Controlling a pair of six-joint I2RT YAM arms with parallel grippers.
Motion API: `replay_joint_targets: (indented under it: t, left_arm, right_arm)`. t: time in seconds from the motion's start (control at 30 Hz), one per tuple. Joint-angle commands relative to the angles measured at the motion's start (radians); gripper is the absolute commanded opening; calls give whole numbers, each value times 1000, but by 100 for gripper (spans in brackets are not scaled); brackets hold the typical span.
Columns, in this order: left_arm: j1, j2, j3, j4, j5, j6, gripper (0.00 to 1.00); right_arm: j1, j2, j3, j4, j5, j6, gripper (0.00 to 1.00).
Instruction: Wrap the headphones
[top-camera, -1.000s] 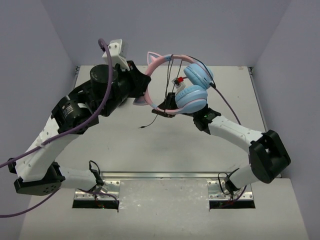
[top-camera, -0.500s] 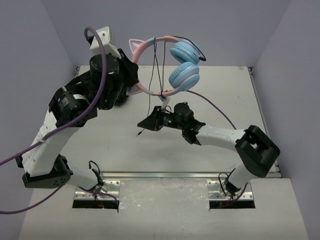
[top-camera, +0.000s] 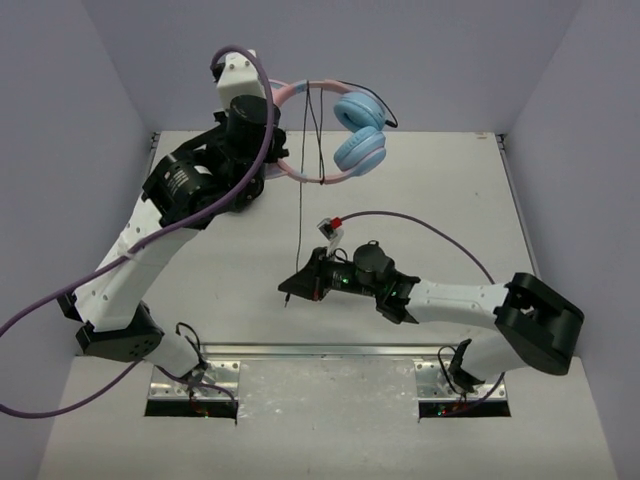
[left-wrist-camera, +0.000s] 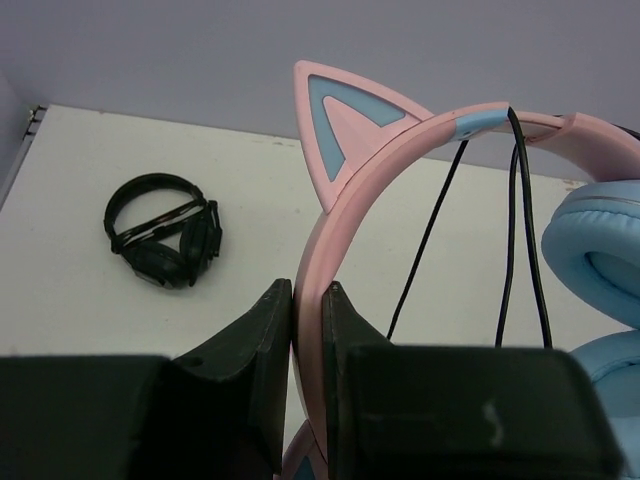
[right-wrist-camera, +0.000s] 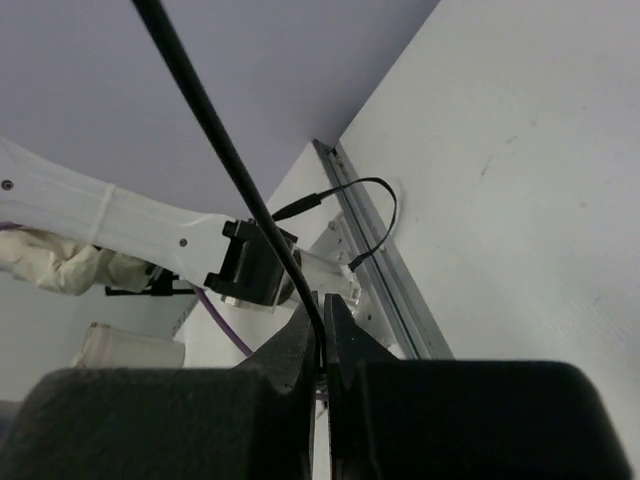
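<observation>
While holding the pink cat-ear, light-blue-cupped headphones (top-camera: 358, 148) high above the white table (top-camera: 215, 285) by the band in the left gripper's (left-wrist-camera: 308, 296) clamped jaws, pinches the thin black cable (top-camera: 300, 215) low down between the right gripper's (right-wrist-camera: 322, 312) closed jaws, seemingly to draw it taut for winding.

We log ear cups (left-wrist-camera: 600, 250) of the headphones (left-wrist-camera: 420, 135) cut by left wrist view's right edge, headband (left-wrist-camera: 318, 245) foot hidden behind left gripper (left-wrist-camera: 308, 292), cable (right-wrist-camera: 220, 143) exiting right wrist view's top.

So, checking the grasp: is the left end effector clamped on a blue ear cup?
No, the left end effector pinches the pink headband below the cat ear.
</observation>
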Motion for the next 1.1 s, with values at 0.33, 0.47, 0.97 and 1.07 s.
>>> replay_joint_targets:
  t: [0.33,0.47,0.97,1.07]
  left_arm:
    - [12,-208,-217,145,88,-84,0]
    - [13,-208,-213,175,111,-121,0]
    - [13,-163,-119,289,67,-171,0]
    - [12,-157,-168,359,38,-185,0]
  right_arm:
    - [-274,-546,-135,-658,327,-243,1]
    - [-274,-514,-87,-694,261,-272,1]
    - [-195,-477,-87,-673,212,-246,1]
    - [-100,-422,6,-716,255,-272,1]
